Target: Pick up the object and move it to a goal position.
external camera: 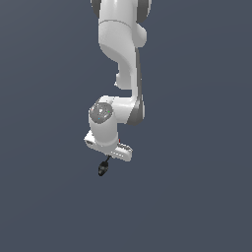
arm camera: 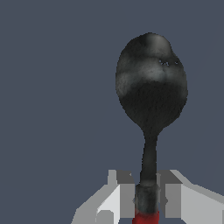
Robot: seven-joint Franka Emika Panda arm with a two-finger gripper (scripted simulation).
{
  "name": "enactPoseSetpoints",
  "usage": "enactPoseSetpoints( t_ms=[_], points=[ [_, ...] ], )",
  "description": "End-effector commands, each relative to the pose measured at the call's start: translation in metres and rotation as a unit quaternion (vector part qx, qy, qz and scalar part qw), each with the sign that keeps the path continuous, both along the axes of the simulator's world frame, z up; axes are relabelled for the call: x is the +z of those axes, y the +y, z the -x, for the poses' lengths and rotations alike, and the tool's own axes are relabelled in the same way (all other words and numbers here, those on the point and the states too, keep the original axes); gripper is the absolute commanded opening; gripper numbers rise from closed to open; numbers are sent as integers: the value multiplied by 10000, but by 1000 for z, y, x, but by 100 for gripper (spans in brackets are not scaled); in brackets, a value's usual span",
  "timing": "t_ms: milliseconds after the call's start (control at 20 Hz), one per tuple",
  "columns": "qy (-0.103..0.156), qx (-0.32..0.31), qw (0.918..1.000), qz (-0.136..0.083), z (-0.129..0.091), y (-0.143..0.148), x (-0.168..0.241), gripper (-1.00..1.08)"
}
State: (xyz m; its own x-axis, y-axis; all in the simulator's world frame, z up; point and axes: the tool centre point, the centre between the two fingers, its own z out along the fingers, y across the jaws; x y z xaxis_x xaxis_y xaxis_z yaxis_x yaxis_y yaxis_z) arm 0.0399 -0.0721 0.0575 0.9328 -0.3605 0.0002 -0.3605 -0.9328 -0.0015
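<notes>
Plainly, the jaws are clamped on the spoon's [arm camera: 151, 100] neck — its black bowl juts out beyond them.

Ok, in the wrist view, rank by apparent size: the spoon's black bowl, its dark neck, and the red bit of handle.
1. Black bowl, largest by far, though it's farthest from the camera.
2. Dark neck.
3. Red handle, mostly cut off at the gripper.
</notes>
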Motion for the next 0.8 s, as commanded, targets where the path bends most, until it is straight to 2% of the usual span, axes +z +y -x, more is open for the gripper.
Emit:
enactPoseSetpoints(
  t_ms=[0, 750],
  points=[
    [-7, -3, 10000, -1, 4, -4, 19, -100],
    [-2, -11, 10000, -2, 42, -35, 188, -100]
  ],
)
